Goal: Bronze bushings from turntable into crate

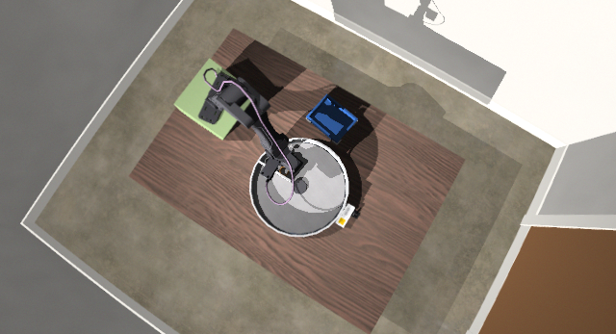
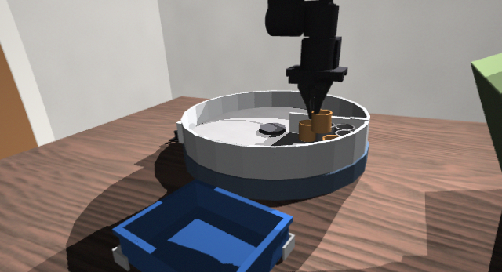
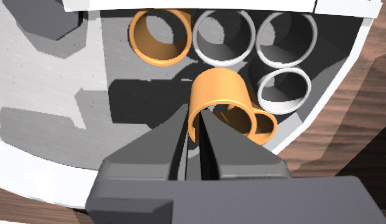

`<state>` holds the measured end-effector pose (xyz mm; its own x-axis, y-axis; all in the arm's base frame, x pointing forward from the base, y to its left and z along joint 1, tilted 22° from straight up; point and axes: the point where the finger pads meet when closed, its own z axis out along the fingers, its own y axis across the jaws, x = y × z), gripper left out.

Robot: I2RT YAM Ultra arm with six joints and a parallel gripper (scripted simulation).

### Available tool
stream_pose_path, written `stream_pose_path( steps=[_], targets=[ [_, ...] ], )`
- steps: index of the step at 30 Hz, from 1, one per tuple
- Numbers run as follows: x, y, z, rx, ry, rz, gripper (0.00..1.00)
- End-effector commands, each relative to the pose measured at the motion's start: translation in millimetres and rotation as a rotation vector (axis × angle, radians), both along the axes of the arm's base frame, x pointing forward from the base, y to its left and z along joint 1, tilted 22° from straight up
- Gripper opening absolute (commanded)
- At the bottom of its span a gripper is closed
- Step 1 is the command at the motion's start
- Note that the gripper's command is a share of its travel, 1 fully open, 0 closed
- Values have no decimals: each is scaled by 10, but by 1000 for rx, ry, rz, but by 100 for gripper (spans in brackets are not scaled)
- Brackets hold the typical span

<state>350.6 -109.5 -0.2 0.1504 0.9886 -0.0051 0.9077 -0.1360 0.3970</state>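
Observation:
My gripper (image 2: pixel 314 114) (image 3: pixel 193 112) is shut on the wall of a bronze bushing (image 2: pixel 321 124) (image 3: pixel 219 86), which hangs tilted above the turntable (image 1: pixel 347 180) (image 2: pixel 274 162) floor. A second bronze bushing (image 2: pixel 307 133) (image 3: pixel 164 55) stands near the divider. A third bronze bushing (image 2: pixel 331 137) (image 3: pixel 266 134) shows partly behind the held one in the wrist view. Three steel bushings stand in the same compartment: one steel bushing (image 3: pixel 234 49) beside the second bronze one, another steel bushing (image 3: pixel 294 49) farther right, and a smaller-looking steel bushing (image 3: pixel 284 107) below it. The blue crate (image 1: pixel 332 123) (image 2: pixel 255 203) is empty.
A white divider (image 2: pixel 300 121) (image 3: pixel 194 5) bounds the bushings' compartment. A dark hub (image 1: pixel 301 185) (image 2: pixel 272 128) stands at the turntable's centre. The raised turntable wall lies between the bushings and the crate. A green block (image 1: pixel 194 95) is under the arm's base.

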Motion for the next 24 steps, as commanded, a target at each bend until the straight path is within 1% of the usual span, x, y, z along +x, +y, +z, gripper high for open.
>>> stream_pose_path(
  steps=[1,5,7,11,24],
  targets=[
    [-73,-90,286,-29,-5,-15,0],
    [-136,-76,431,-29,-5,-15,0],
    [-136,-76,431,-29,-5,-15,0],
    [-170,-69,509,-29,-5,-15,0],
    [-176,-67,524,-29,-5,-15,0]
  ],
)
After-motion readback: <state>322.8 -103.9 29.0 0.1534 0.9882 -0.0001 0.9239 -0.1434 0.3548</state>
